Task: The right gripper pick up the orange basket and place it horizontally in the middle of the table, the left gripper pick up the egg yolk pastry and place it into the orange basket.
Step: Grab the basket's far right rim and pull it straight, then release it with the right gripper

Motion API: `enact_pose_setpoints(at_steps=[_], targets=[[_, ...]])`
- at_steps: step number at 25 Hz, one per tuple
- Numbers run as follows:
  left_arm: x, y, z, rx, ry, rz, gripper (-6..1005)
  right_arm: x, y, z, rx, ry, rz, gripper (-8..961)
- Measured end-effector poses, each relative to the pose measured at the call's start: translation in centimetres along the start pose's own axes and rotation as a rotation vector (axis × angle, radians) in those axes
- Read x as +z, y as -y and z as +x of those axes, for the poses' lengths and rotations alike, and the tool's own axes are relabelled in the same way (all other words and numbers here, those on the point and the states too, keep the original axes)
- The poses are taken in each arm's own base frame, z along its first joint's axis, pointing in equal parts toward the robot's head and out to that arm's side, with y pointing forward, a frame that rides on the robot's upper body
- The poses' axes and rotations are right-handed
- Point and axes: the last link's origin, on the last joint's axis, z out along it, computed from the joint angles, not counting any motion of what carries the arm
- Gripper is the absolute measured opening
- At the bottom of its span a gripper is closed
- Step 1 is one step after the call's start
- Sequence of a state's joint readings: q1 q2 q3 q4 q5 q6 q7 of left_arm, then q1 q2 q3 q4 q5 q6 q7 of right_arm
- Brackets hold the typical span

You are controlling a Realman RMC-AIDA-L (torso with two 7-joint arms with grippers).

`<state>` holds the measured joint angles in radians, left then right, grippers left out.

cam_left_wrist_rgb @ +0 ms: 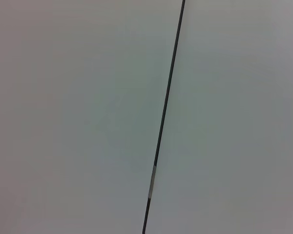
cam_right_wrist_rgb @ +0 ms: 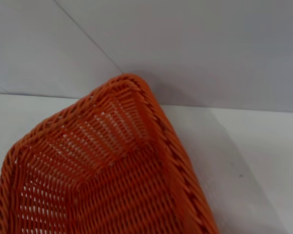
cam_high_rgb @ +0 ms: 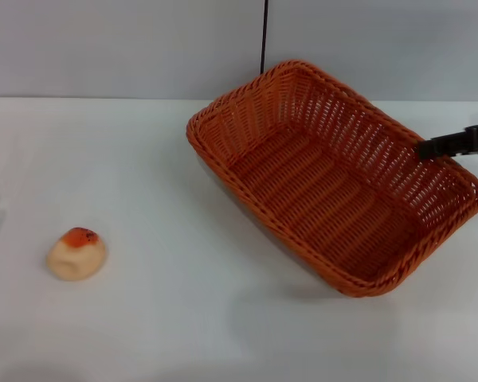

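The orange basket [cam_high_rgb: 334,179] sits at an angle on the right half of the white table [cam_high_rgb: 143,159], with a shadow under its near side. At its far right rim my right gripper [cam_high_rgb: 432,148] reaches in from the right edge, one black finger lying over the braided rim, not shut on it. In the right wrist view the basket [cam_right_wrist_rgb: 102,170] fills the lower part, empty inside. The egg yolk pastry [cam_high_rgb: 77,254], pale beige with an orange-red top, lies alone at the front left of the table. My left gripper shows in no view.
A grey wall with a dark vertical seam [cam_high_rgb: 264,36] stands behind the table; the left wrist view shows only this wall and the seam [cam_left_wrist_rgb: 166,107]. Bare white tabletop lies between the pastry and the basket.
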<state>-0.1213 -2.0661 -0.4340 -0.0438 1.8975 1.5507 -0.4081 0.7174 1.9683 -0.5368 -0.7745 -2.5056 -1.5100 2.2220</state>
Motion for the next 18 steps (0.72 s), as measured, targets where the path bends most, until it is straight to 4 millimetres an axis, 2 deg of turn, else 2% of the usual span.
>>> enact_pose_setpoints(at_steps=[7,16,18], targets=[[0.0,0.0,-0.1,0.002,0.005,-0.004,780,2.7,-0.8,-0.3,-0.022,-0.027,-0.003,587],[0.1,0.0,0.0,0.005,0.005,-0.004,777,3.3,-1.0,-0.5,-0.042,-0.041,0.019,586],[0.2,0.0,0.0,0.005,0.003,-0.005,776,3.3,-1.0,-0.6,-0.041,-0.039,0.021,504]])
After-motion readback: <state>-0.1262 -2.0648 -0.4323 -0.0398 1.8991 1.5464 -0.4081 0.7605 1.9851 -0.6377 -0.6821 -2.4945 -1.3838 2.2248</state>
